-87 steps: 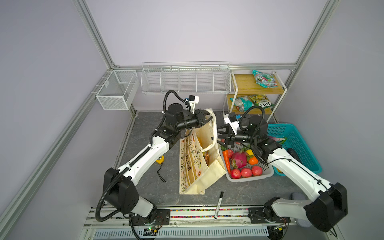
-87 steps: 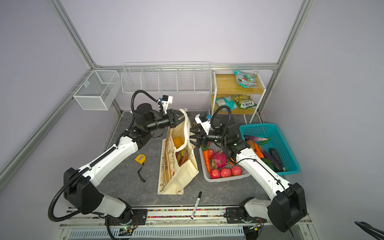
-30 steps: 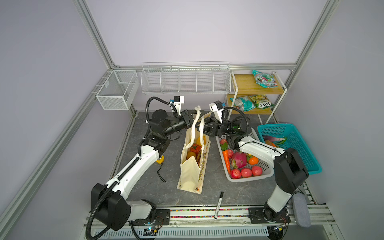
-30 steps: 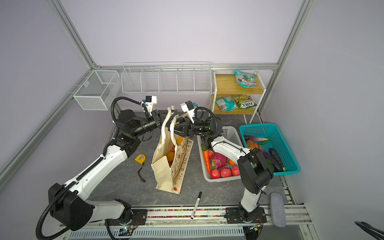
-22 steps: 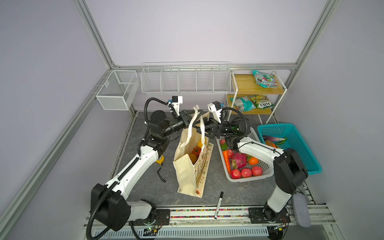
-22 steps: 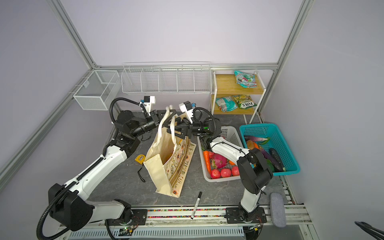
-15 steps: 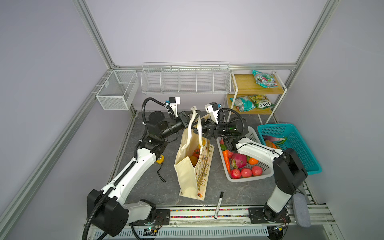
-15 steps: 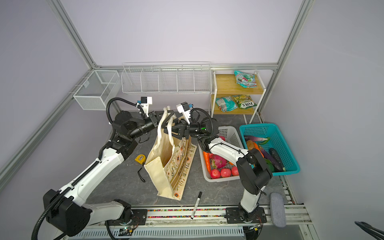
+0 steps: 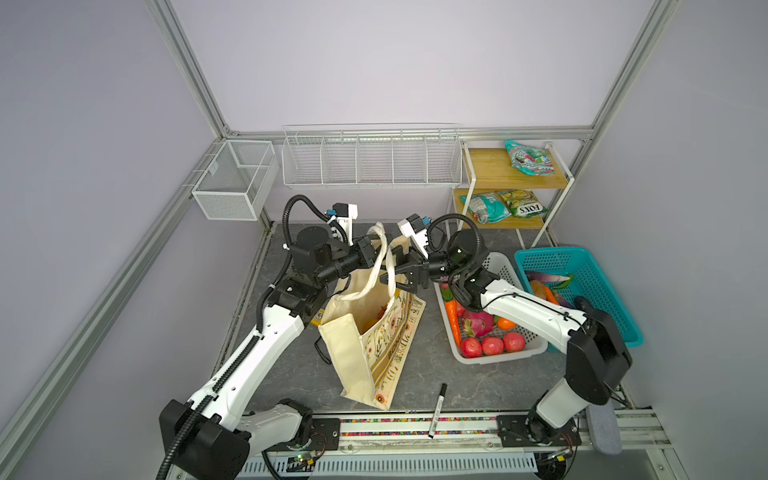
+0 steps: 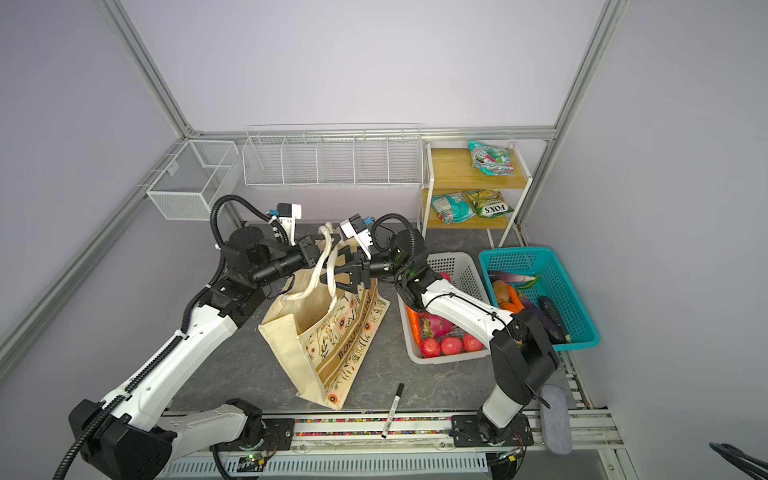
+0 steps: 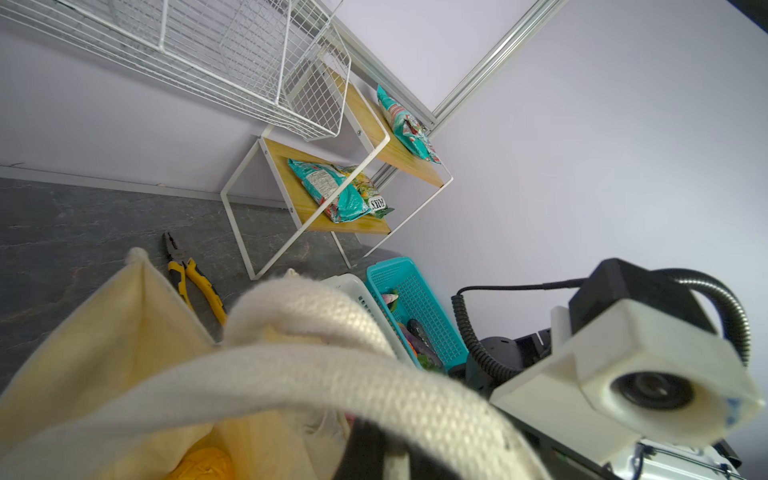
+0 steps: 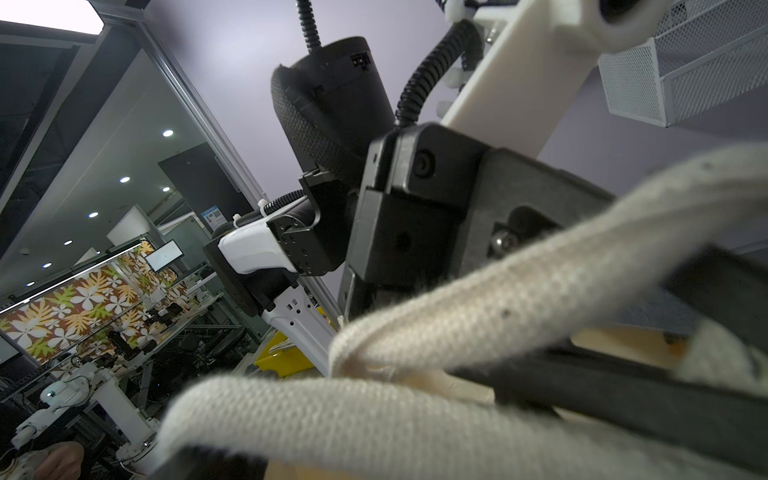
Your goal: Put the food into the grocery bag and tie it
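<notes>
Mid-tabletop, between the two arms: the grocery bag (image 9: 361, 345), cream canvas, floral print down the side panel, a tan lettered band (image 10: 353, 338) running along it. Standing on its base, leaning a little left, mouth facing up and gaping open. Inside the mouth, an orange-yellow piece of food (image 11: 203, 465), mostly hidden by canvas. Thick white rope handles (image 9: 380, 259) drawn up from the mouth, coarse weave plain in both wrist views.

Left fingers (image 9: 368, 253) pressed together on the rope handles, holding them aloft. Right fingers (image 9: 407, 284) spread wide, a strand of rope lying across the gap, not clamped.

Underneath, grey stone-look tabletop (image 9: 419, 374). Just beside the bag on the right, a white perforated basket (image 9: 496, 355) with red fruit, a carrot and a pink dragon fruit. Just beyond it, a teal basket (image 9: 606, 291) with more vegetables. Black marker (image 9: 437, 409) near the bag's front corner, partly over the rail. Yellow-handled pliers (image 11: 195, 278) flat on the tabletop behind the bag. At the back right, a wooden shelf (image 9: 490, 174) with snack packets on both levels.
</notes>
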Controlling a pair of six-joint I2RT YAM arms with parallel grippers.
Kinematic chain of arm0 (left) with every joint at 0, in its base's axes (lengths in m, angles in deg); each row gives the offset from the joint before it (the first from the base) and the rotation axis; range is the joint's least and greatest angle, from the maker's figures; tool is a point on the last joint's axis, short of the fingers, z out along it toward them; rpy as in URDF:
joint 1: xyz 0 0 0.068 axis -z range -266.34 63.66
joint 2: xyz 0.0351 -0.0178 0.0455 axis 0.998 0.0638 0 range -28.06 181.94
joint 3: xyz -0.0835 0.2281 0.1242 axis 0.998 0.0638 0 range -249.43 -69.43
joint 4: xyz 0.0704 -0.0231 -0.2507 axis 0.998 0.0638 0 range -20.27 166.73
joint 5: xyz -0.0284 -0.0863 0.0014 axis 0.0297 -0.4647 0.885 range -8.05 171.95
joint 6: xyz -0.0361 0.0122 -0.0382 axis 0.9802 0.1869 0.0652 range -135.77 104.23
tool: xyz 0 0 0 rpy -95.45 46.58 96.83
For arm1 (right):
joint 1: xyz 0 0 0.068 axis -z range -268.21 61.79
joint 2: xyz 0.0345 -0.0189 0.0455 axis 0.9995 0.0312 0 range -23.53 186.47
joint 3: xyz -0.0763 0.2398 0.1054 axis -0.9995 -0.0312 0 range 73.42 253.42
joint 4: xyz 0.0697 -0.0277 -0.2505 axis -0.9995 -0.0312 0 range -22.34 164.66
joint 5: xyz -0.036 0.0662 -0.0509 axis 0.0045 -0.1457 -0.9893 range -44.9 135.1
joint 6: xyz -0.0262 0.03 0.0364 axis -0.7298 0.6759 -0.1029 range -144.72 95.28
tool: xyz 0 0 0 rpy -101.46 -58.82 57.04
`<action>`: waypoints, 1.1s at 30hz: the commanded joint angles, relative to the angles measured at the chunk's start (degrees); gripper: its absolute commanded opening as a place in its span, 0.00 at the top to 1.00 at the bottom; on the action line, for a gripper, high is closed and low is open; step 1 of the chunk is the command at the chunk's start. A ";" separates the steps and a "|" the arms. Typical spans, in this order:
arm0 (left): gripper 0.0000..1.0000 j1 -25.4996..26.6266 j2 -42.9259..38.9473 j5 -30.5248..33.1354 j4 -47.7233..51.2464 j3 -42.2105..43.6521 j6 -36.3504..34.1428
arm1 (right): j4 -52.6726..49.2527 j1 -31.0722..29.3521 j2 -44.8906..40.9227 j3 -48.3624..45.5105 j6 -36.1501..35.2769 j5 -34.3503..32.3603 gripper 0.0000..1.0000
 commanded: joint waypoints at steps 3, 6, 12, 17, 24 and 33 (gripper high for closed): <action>1.00 0.87 -1.36 3.62 7.59 -0.52 -5.31 | 0.88 -0.32 -1.49 0.49 -2.00 -3.81 0.08; 1.00 1.18 -1.52 4.22 7.61 0.01 -6.29 | 0.34 -0.32 -0.67 1.43 -1.50 -4.36 0.09; 1.00 2.07 -1.00 6.25 7.76 1.06 -8.01 | 0.30 -0.64 0.44 2.76 -0.06 -6.26 0.11; 1.00 3.18 -0.62 8.47 8.62 1.07 -9.76 | -6.26 -1.35 0.10 4.00 -3.55 -7.50 0.13; 1.00 4.11 -0.91 10.58 9.24 1.33 -10.95 | -17.98 -2.34 -0.04 5.42 -10.27 -10.61 0.51; 1.00 4.17 -1.66 10.62 8.82 2.01 -10.53 | -16.68 -2.96 -0.19 4.43 -9.08 -10.74 0.62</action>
